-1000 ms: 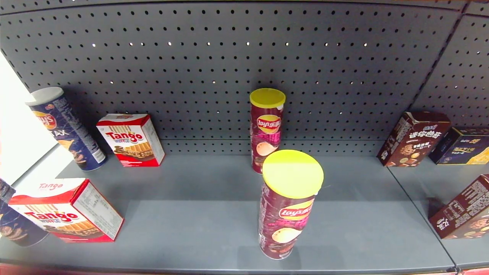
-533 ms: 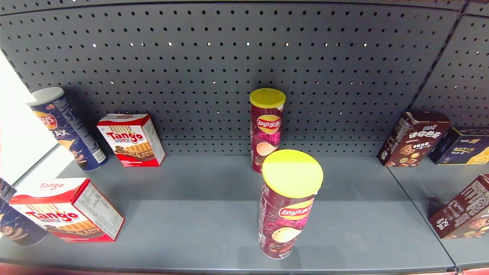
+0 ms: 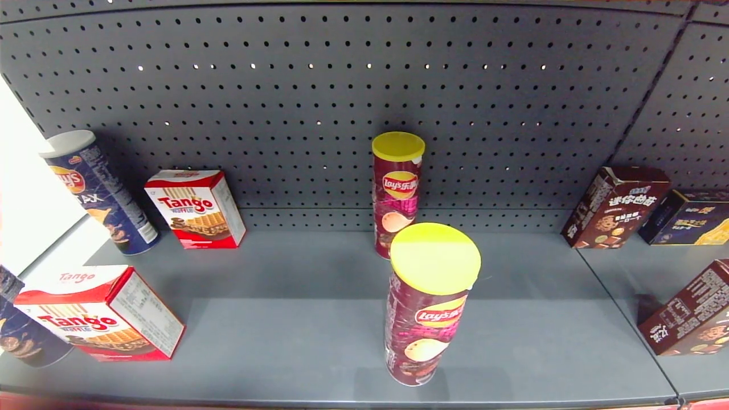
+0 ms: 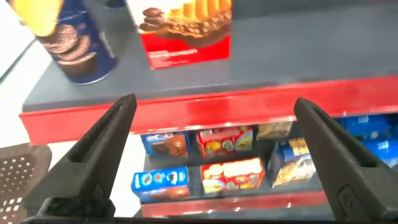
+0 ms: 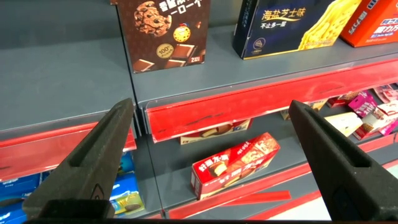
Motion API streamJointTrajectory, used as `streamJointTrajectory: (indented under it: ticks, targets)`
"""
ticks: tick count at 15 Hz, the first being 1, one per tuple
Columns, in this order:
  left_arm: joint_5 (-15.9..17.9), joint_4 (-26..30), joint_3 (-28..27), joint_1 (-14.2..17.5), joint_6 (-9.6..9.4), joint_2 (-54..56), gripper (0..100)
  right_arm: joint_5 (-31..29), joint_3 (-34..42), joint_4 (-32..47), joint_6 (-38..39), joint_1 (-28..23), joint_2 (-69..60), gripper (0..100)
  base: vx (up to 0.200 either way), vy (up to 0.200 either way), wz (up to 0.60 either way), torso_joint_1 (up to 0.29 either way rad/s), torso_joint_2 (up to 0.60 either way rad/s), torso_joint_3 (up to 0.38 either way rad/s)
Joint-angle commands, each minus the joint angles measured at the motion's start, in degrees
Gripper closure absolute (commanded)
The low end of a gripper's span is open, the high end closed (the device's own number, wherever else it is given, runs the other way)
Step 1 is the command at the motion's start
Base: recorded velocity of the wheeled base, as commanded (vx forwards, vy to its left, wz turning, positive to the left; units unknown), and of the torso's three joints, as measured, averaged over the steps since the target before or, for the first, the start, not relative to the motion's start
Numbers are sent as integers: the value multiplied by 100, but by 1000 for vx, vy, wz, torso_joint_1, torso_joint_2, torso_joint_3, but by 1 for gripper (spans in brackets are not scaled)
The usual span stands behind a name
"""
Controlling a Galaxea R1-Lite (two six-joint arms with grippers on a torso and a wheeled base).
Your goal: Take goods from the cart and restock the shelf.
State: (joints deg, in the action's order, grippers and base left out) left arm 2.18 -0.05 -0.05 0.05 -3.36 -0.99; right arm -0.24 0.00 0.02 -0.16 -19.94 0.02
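Left hand (image 4: 214,104) wide, empty; right hand (image 5: 211,107) wide, empty; both face red front edge of shelf (image 3: 273,324); front can (image 3: 427,319) upright near shelf front, second can (image 3: 397,193) at shelf back; probably next: fetch cart item, set upright on bare shelf.

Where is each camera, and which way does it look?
Head view: sits on the robot's head, looks forward and down at the grey shelf with the near chip can and the front wafer box.
Left wrist view: sits on the left wrist, looks past the open left pincer at the shelf's red front edge.
Right wrist view: sits on the right wrist, looks past the open right pincer at a brown cookie box.
Shared: head and left wrist views both show the front wafer box.
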Motion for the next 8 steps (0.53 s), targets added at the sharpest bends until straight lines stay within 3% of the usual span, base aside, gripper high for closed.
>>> streamJointTrajectory:
  ticks: [1,4,5,6,8]
  targets:
    - [-7,-4,5,13,20,72,0,-2,0,-2,-2,-1,-2,0,0,0,0,0,0,0]
    - [-139,5,5,21,46,72,0,-2,0,6,-2,-1,-2,0,0,0,0,0,0,0]
    - [-710,-4,5,21,169,81,0,-2,0,6,-2,-1,-2,0,0,0,0,0,0,0]
    - [-877,-13,5,21,310,81,0,-2,0,-2,-2,-1,-2,0,0,0,0,0,0,0]
    - [-807,-13,5,21,310,81,0,-2,0,-2,-2,8,-2,0,0,0,0,0,0,0]
